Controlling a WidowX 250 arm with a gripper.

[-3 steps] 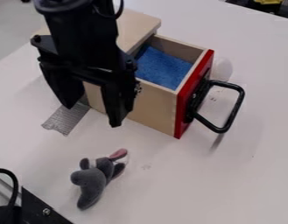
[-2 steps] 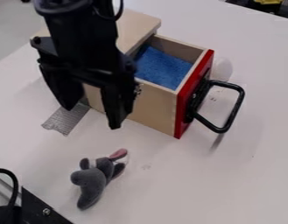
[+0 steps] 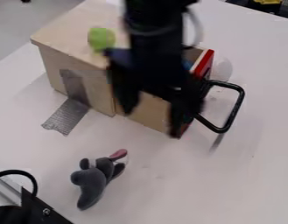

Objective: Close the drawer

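The gripper [image 3: 155, 124] hangs in front of the pulled-out drawer, its two fingers spread apart with a gap between them. Behind it the drawer [image 3: 147, 110] stands out of the wooden box [image 3: 82, 70], its light side wall partly covered by the arm. The drawer's red front [image 3: 205, 64] faces right and carries a black loop handle [image 3: 235, 108], which is to the right of the gripper. Most of the drawer's inside is hidden by the arm.
A green object [image 3: 101, 38] rests on top of the box. Silver tape [image 3: 67, 116] runs from the box's side onto the white table [image 3: 245, 183]. A grey plush toy [image 3: 92, 179] lies near the front; black equipment [image 3: 32, 210] stands at the lower left corner.
The arm and gripper have moved right, from over the box's side to in front of the drawer. The green object has come into sight. The drawer has not moved.
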